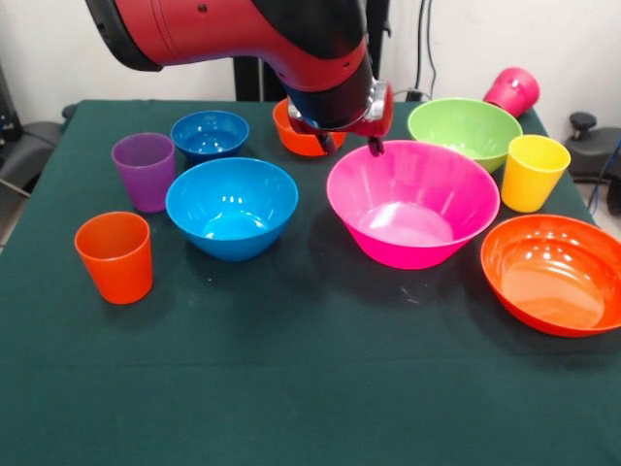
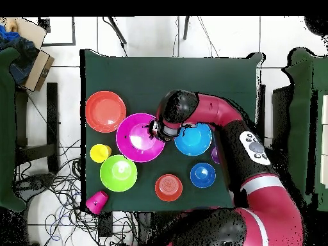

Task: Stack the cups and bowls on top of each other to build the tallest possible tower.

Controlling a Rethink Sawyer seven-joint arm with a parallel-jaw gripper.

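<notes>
Nothing stacked yet: all 6 bowls and 4 cups separate on the table [image 1: 320, 388]. Pink bowl [image 1: 412, 204], largest, at centre right, upright. Gripper [image 1: 351, 144] poised at its far rim; fingers open. Next: picking a base, likely this bowl.

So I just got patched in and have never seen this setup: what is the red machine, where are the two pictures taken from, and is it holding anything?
The red machine is a robot arm. One picture looks across the table, the other straight down on it. Its gripper hangs at the far rim of the very large pink bowl; it is open and holds nothing. Around it stand separately a medium blue bowl, small blue bowl, small orange bowl, lime green bowl, large orange bowl, and orange, purple and yellow cups. A magenta cup lies tipped over. Nothing is stacked.
</notes>
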